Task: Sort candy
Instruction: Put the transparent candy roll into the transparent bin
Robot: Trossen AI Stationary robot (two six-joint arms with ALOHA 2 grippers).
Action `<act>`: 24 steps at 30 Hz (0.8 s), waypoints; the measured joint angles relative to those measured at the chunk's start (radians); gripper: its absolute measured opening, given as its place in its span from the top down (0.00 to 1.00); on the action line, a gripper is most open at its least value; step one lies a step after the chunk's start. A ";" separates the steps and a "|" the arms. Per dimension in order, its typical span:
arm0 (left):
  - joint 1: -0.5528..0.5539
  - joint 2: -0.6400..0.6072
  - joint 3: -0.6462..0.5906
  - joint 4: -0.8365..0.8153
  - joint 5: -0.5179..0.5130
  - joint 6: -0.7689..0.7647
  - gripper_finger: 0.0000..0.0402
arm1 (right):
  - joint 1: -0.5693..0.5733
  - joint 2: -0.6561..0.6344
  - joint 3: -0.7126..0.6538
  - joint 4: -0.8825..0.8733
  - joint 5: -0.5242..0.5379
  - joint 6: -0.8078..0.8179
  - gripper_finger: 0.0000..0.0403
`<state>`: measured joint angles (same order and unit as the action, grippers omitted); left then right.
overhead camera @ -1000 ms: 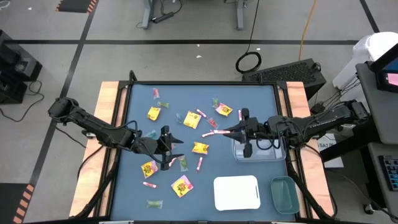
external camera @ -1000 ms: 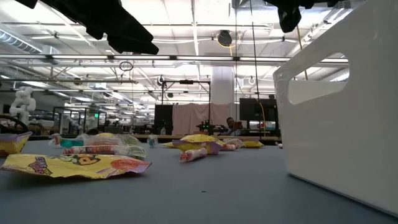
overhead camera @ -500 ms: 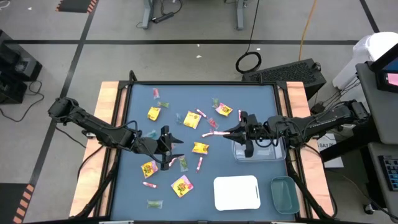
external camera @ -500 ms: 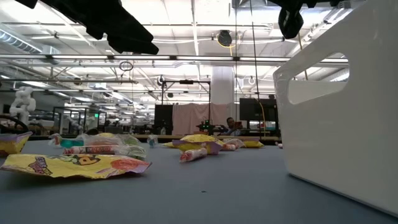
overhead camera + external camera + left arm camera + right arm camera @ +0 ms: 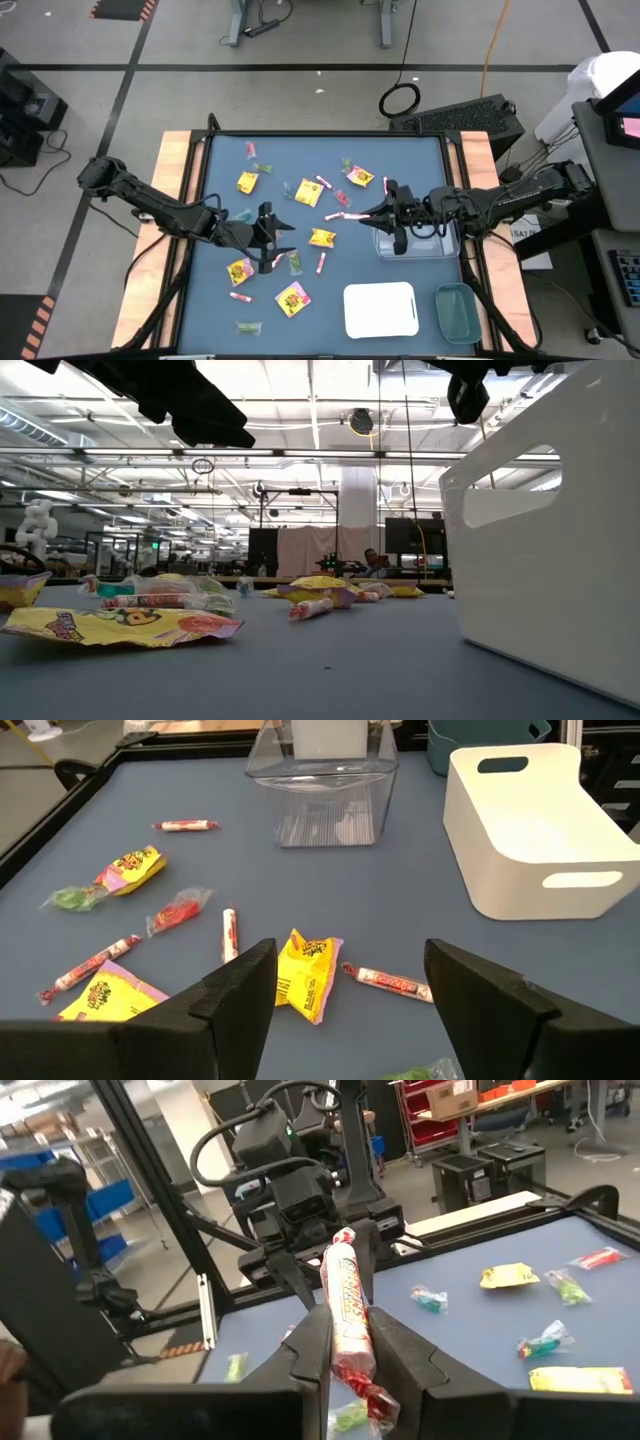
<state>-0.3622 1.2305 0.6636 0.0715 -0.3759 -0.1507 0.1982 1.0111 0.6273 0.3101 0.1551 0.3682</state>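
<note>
**Stick candy held left of the clear tray**

A pink-red stick candy [image 5: 347, 1305] is pinched lengthwise between the closed fingers of the right gripper [image 5: 392, 215], which is held at the edge of the clear tray [image 5: 432, 247]. The tray lies to the right of the candy, not directly below it. The left gripper [image 5: 268, 238] is spread open above scattered candy [image 5: 306, 972], nothing held.

2 dark jointed arms [image 5: 150, 205] — black cables looped alongside — matte fingers [image 5: 235, 995].

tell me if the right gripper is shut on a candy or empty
Shut on one: the right gripper pinches a pink-red stick candy between its fingers.
</note>
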 joint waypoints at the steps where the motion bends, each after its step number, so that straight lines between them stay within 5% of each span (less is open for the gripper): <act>1: 0.000 0.000 0.000 0.000 0.000 0.000 0.36 | 0.000 0.000 0.000 -0.001 0.000 -0.014 0.89; 24: 0.000 0.000 0.000 -0.002 0.000 0.000 0.36 | 0.043 -0.012 0.000 -0.056 -0.031 -0.186 0.89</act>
<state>-0.3622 1.2308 0.6636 0.0700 -0.3756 -0.1505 0.2409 0.9993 0.6273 0.2539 0.1246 0.1825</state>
